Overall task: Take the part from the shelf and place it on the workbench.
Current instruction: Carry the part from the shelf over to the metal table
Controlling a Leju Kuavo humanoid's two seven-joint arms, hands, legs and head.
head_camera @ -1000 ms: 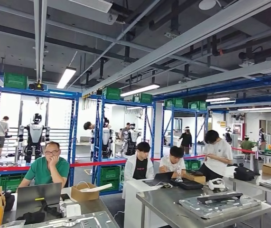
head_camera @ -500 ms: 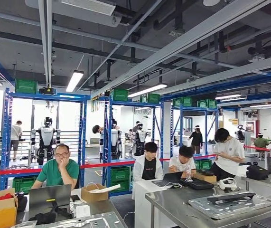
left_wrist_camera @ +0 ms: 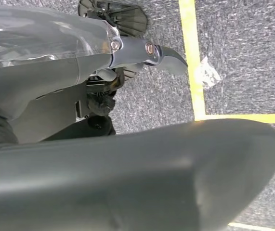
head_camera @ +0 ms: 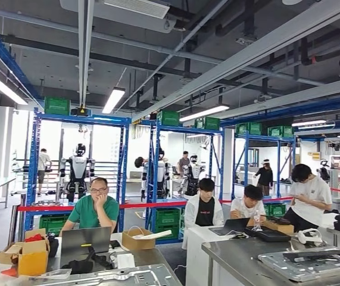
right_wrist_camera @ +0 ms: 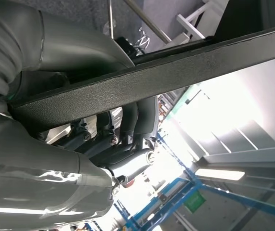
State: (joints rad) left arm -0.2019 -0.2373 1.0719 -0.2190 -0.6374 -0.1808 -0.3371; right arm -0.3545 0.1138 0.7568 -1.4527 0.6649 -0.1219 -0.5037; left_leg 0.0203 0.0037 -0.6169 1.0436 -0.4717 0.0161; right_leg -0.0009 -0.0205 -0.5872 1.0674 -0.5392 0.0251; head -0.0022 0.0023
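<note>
Head view: a workshop hall is seen, with blue racks [head_camera: 122,167] across the back and seated people behind two work areas. Low on the right a steel surface [head_camera: 240,253] is seen carrying a flat metal panel [head_camera: 307,262]. Low on the left, a second surface [head_camera: 152,257] is crowded with a laptop and cardboard boxes.

Right wrist view: the part [right_wrist_camera: 187,72], a long flat black bar with a grainy finish, is seen running across the palm side of the right hand [right_wrist_camera: 128,139]. Dark fingers [right_wrist_camera: 143,115] are curled against its underside, so it is judged to be grasped there. Its long axis lies crosswise to the fingers, and its right end passes out of the picture, so its full length cannot be told.

Left wrist view: the left hand [left_wrist_camera: 92,62] hangs over grey floor [left_wrist_camera: 237,57] marked with a yellow line [left_wrist_camera: 192,62]. Whether it is clenched or released cannot be told.

Judgement: pickup is done and carrying is under way. Both surfaces lie ahead of and below the hands, and the steel one on the right falls on the side of the loaded arm. For set-down the bar's long axis would best be laid along a bare stretch, away from the panel.
</note>
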